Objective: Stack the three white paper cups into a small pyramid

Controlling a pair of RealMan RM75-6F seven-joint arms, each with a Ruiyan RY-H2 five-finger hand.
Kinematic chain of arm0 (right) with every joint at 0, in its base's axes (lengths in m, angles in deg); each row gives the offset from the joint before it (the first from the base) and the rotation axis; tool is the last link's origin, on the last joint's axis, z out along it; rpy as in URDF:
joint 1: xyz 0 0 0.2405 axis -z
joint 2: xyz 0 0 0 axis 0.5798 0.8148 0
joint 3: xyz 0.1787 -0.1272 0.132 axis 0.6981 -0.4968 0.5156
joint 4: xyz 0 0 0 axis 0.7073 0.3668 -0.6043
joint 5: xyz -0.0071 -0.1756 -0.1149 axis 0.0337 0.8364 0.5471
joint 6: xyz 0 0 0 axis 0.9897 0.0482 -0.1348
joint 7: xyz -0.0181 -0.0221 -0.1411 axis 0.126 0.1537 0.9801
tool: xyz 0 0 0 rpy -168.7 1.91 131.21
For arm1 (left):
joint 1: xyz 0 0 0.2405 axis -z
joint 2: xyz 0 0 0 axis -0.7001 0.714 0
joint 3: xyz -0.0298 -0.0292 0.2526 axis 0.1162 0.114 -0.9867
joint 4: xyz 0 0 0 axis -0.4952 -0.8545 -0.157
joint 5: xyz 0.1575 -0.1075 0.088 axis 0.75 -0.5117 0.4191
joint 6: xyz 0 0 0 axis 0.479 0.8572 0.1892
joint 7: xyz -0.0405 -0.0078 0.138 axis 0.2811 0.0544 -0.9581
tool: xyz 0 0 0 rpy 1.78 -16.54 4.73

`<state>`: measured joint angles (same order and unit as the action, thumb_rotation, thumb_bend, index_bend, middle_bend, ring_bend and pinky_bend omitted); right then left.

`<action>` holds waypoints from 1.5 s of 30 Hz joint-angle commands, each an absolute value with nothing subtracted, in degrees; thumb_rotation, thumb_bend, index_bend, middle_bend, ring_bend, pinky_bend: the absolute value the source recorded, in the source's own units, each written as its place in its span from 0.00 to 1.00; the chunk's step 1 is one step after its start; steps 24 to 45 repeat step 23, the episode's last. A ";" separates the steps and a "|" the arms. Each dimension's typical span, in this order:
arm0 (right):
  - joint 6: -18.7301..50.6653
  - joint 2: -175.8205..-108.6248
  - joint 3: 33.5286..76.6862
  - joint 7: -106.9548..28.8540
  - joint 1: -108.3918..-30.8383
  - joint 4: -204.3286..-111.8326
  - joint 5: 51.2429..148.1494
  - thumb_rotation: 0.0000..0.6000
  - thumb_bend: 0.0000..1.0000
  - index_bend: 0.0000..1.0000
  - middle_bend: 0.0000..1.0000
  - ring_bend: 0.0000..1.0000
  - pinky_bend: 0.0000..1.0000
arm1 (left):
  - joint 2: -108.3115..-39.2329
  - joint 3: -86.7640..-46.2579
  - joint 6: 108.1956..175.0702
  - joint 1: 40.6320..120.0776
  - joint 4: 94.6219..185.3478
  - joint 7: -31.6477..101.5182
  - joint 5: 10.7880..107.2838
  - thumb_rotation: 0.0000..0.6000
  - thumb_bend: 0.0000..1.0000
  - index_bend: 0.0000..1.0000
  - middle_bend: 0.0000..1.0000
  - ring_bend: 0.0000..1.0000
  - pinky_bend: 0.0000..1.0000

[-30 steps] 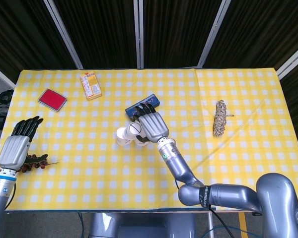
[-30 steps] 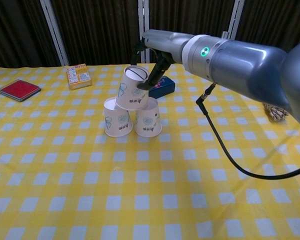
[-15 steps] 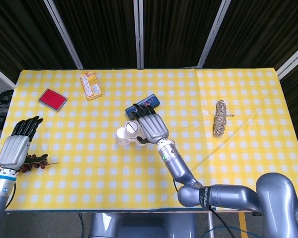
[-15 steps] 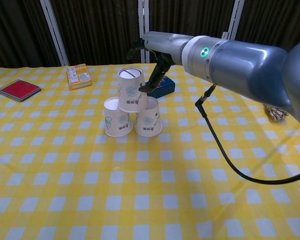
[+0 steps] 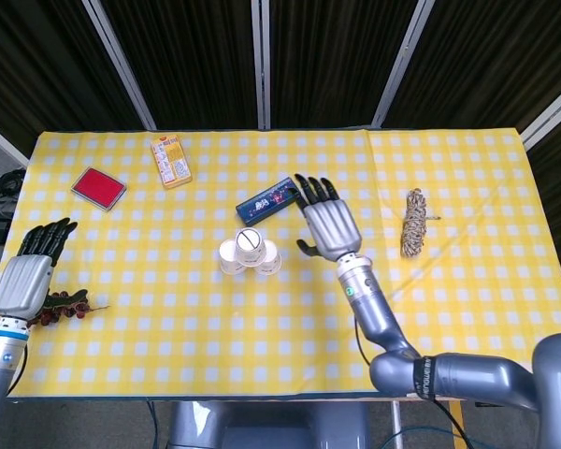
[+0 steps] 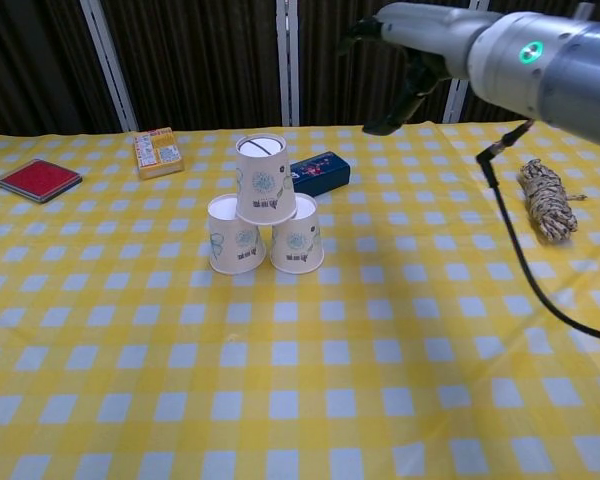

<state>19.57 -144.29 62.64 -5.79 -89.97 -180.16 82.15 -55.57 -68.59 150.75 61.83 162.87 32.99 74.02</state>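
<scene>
Three white paper cups stand upside down as a small pyramid in the middle of the yellow checked table (image 6: pixel 300 400). Two bottom cups, one on the left (image 6: pixel 233 235) and one on the right (image 6: pixel 297 240), sit side by side, and the top cup (image 6: pixel 264 180) (image 5: pixel 250 239) rests upright across both. My right hand (image 5: pixel 328 221) (image 6: pixel 405 60) hovers open to the right of the stack, well apart from it, fingers spread. At the table's left edge my left hand (image 5: pixel 26 276) is open and holds nothing.
A blue box (image 6: pixel 319 171) lies just behind the pyramid. An orange box (image 5: pixel 171 161) and a red flat case (image 5: pixel 98 188) sit at the back left. A coil of rope (image 5: pixel 413 222) lies to the right. A bunch of red grapes lies by my left hand.
My right hand let go of the top cup and drew away up and to the right. The top cup went from tilted to upright on the two lower cups. The left hand barely moved.
</scene>
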 commanded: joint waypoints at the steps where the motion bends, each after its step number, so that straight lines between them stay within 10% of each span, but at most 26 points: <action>1: 24.68 -139.35 58.59 -12.98 -82.38 -182.06 89.30 1.00 0.16 0.14 0.00 0.00 0.00 | -55.82 -68.58 150.90 61.76 162.70 32.76 74.04 1.00 0.09 0.00 0.00 0.00 0.00; 16: 34.09 -132.28 43.97 -36.56 -57.57 -167.70 102.51 1.00 0.15 0.00 0.00 0.00 0.00 | -58.40 -70.71 152.89 59.95 160.55 30.16 75.79 1.00 0.09 0.00 0.00 0.00 0.00; 45: 36.53 -132.60 42.89 -42.83 -52.31 -164.05 105.76 1.00 0.15 0.00 0.00 0.00 0.00 | -59.15 -72.94 154.22 58.02 159.51 29.78 77.46 1.00 0.08 0.00 0.00 0.00 0.00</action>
